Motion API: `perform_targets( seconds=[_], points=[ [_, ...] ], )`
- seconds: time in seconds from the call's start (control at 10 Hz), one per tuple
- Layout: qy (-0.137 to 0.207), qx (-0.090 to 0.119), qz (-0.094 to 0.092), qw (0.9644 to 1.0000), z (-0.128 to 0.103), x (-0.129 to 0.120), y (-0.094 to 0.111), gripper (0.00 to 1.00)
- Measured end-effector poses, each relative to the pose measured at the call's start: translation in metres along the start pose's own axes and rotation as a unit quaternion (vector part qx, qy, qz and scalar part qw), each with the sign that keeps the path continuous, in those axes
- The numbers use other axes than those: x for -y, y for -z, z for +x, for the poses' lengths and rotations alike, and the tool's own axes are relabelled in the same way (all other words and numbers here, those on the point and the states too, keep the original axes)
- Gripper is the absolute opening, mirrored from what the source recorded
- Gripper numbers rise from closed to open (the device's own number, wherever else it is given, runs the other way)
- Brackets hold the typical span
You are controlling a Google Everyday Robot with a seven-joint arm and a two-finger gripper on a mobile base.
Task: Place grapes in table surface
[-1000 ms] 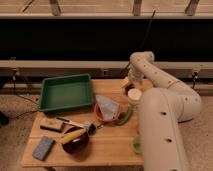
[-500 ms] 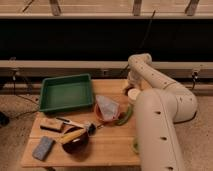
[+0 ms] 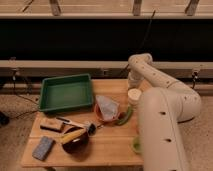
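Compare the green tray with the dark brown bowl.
The green tray is rectangular and larger; the dark brown bowl is round and smaller. The tray looks empty; the bowl holds a yellow item. The tray sits at the far left, the bowl near the front edge. Both rest on the table. The gripper hangs by the white cup.
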State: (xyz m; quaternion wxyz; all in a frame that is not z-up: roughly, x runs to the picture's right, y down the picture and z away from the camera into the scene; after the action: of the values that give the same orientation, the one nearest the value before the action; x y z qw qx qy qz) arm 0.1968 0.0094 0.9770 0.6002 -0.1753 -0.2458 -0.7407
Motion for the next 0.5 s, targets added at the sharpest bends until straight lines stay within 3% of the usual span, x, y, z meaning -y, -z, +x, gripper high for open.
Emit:
perform_targets(
  seconds=[0.1,0.5],
  points=[
    [0.005,-0.009,0.001,0.9999,0.001,0.001,0.014,0.01],
    [0.037,-0.062,0.013,0.9973,0.008,0.013,0.077,0.00]
  ],
)
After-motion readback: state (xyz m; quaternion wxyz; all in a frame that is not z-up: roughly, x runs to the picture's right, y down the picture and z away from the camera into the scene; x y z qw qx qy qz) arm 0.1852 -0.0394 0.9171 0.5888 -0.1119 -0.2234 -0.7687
